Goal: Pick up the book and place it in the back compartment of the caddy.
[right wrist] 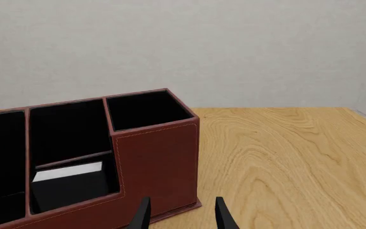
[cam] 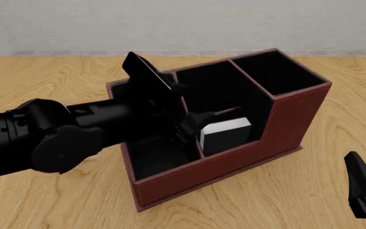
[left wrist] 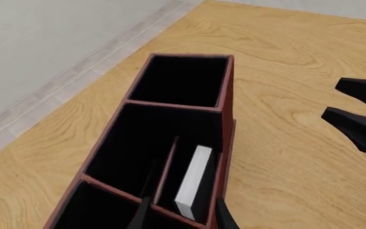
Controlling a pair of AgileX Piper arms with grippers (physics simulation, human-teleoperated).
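Book [cam: 225, 135] stands on edge inside the front compartment [left wrist: 192, 188] of the caddy [cam: 285, 124], white pages up, close against the low-cut wall. Left gripper [left wrist: 181, 217] hovers above that cell with jaws released, one finger on each side of the book and neither touching it. A thin divider [left wrist: 165, 169] runs along the book's other side, so the cell leaves little spare room. Right gripper [right wrist: 179, 214] hangs open over bare table [cam: 310, 191], well apart from the caddy.
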